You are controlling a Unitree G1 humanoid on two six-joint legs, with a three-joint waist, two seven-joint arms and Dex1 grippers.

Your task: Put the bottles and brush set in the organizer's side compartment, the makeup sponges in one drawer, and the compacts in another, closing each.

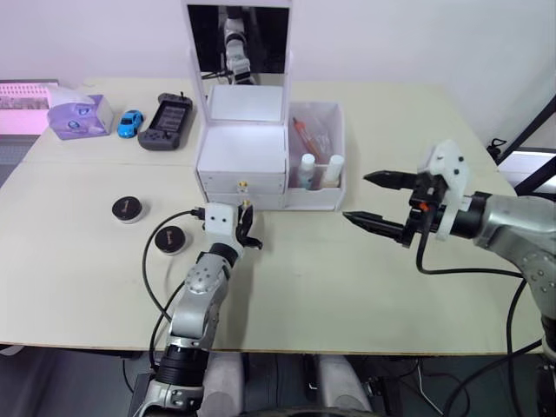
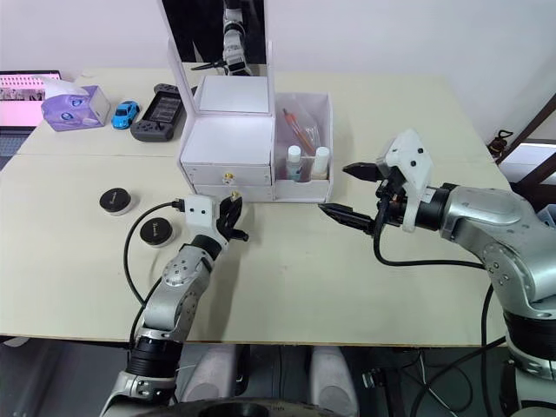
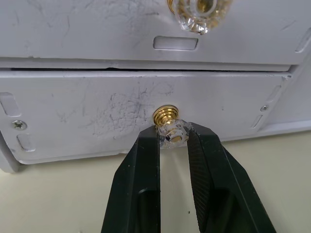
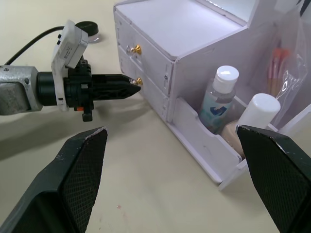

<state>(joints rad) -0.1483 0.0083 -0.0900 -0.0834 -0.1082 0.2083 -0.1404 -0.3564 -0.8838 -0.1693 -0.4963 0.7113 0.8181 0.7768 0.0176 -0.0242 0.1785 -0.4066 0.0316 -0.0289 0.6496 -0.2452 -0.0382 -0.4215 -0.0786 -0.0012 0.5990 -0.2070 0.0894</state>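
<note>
The white organizer stands at the table's middle back with its mirror lid upright. Both drawers look shut. My left gripper is shut on the lower drawer's gold knob. The side compartment holds the two bottles, one clear and one beige, with the bagged brush set behind them. Two black compacts lie on the table left of my left arm. My right gripper hovers open and empty, right of the organizer. The makeup sponges are out of view.
At the back left are a purple tissue box, a blue toy car and a black game controller. A black cable loops beside my left arm near the closer compact.
</note>
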